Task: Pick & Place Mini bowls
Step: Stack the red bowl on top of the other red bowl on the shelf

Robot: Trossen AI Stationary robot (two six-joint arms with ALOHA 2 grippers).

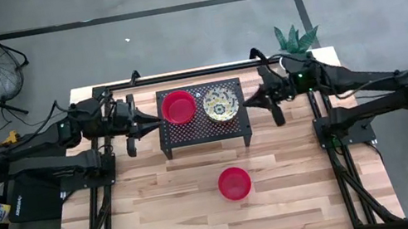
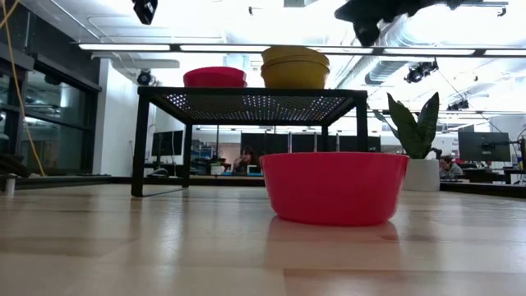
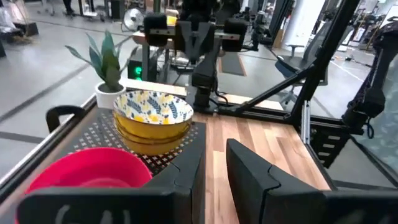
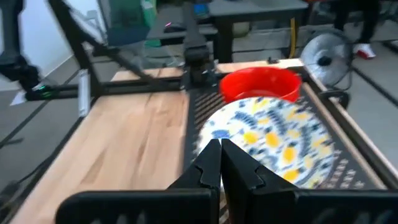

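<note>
Counting around the black rack (image 1: 204, 131): one red stack (image 1: 178, 106) sits on top, its bowl number impossible to tell, and beside it one yellow patterned stack (image 1: 219, 102) showing at least two bowls. One single red bowl (image 1: 235, 183) sits on the table in front of the rack. One plant pot (image 2: 424, 173) stands behind it.

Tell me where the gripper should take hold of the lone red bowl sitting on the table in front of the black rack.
Probably by the rim, from straight above. The red bowl stands upright and open on the bare wooden table, apart from the black rack. One finger inside and one outside its thin wall should pinch it. Its sides curve in toward the base, so a grip around the body from the side could slip.
</note>
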